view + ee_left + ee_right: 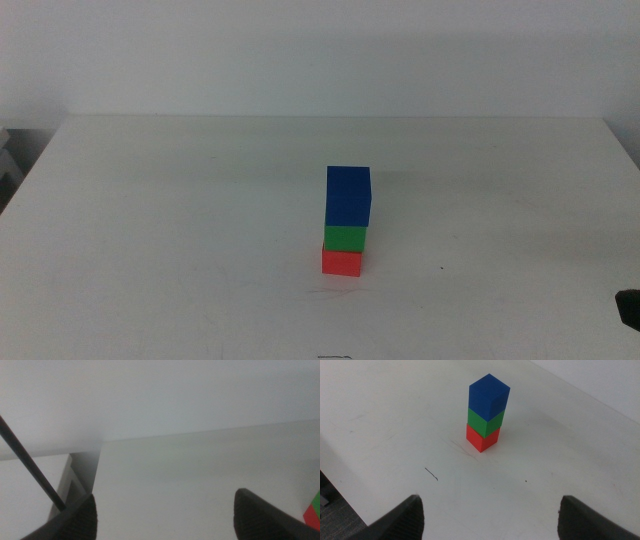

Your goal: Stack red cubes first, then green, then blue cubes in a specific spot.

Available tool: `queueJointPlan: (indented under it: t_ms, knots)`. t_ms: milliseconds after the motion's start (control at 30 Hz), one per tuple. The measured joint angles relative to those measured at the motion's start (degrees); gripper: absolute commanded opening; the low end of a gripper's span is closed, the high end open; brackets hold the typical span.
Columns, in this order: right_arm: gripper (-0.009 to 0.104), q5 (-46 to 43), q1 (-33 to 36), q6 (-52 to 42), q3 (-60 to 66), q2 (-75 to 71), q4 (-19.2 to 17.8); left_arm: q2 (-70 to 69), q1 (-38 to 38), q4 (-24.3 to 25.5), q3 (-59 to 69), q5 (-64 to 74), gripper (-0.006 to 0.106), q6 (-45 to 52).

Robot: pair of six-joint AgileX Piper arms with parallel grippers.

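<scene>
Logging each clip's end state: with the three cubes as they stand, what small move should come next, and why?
Probably none beyond holding both arms back. The matte red cube sits on the white table, the green cube on it, the deep blue cube on top. The right gripper is open and well clear; the left gripper, also open, faces away from most of the stack.

Three cubes on my screens, one of each colour.

I counted one red cube (341, 262), one green cube (344, 237) and one blue cube (348, 194), all in a single stack on one white counter (160, 220). I saw two grippers: the left gripper (165, 520) and the right gripper (492, 517), each with two dark jaws set wide apart.
</scene>
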Motion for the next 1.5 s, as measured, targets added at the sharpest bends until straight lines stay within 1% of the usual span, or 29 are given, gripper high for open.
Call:
queueJointPlan:
  t_ms: [133,233,333,400,533,667,867,1033,1167,1300,1400,1500]
  knots:
    - [0.088,0.00,0.00,0.00,0.00,0.00,0.00,-2.80,0.00,0.06,0.38,-0.14,0.094,0.00]
    - [0.088,-1.14,0.00,0.00,1.29,-0.24,0.00,-6.17,0.00,0.72,3.62,-2.71,0.094,0.00]
    - [0.088,-5.33,-0.65,0.00,4.13,-1.60,0.00,-11.12,0.00,0.79,9.40,-8.91,0.094,0.00]
    - [0.088,-9.34,-1.81,0.00,6.56,-2.91,-0.42,-14.74,0.00,-0.15,14.16,-13.39,0.094,0.00]
    - [0.088,-16.31,-6.48,0.00,12.04,-5.53,-0.47,-20.47,0.00,-2.13,23.16,-18.60,0.094,0.00]
    - [0.088,-18.78,-12.34,0.00,17.04,-9.43,-0.61,-26.41,0.00,-2.42,31.50,-22.63,0.094,0.00]
    - [0.088,-22.70,-23.78,0.00,27.29,-19.57,-0.85,-36.86,0.00,-2.55,42.30,-26.36,0.094,0.00]
    - [0.088,-25.53,-32.83,0.00,35.11,-29.54,-0.87,-38.22,0.00,-2.55,48.59,-27.83,0.094,0.00]
    - [0.088,-27.44,-38.17,0.00,39.23,-34.91,-0.87,-38.22,0.00,-2.60,52.92,-32.18,0.094,0.00]
    - [0.088,-29.71,-40.61,0.00,42.36,-35.24,-0.81,-38.22,0.00,-2.75,57.06,-36.20,0.094,0.00]
    - [0.088,-31.17,-40.96,0.00,44.16,-35.24,-0.81,-38.22,0.00,-2.81,59.55,-37.73,0.094,0.00]
    - [0.088,-34.85,-41.01,0.00,45.93,-35.24,-1.15,-38.22,0.00,-3.10,61.10,-39.40,0.094,0.00]
